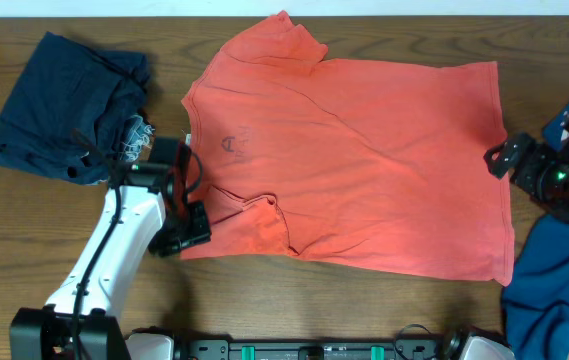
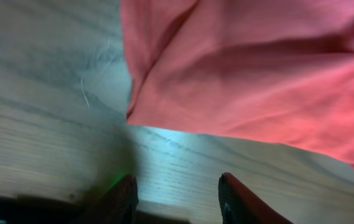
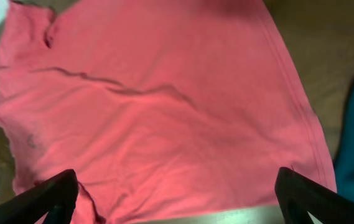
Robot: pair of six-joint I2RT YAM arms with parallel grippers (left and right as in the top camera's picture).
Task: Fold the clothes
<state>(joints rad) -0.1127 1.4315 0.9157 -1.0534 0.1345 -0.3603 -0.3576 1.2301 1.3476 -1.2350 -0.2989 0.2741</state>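
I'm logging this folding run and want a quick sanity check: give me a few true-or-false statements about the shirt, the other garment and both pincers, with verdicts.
1. The coral T-shirt lies spread open on the table. True.
2. The left pincer grips the shirt's sleeve. False: its fingers stand apart over bare wood, just off the shirt's edge.
3. A navy garment lies bunched past the shirt's collar end. True.
4. The right pincer is shut. False: it is wide open at the hem.

Faint print (image 1: 234, 143) by the coral T-shirt's (image 1: 364, 160) collar was unreadable; right of it, the blue cloth (image 1: 544, 295) ran off-frame.
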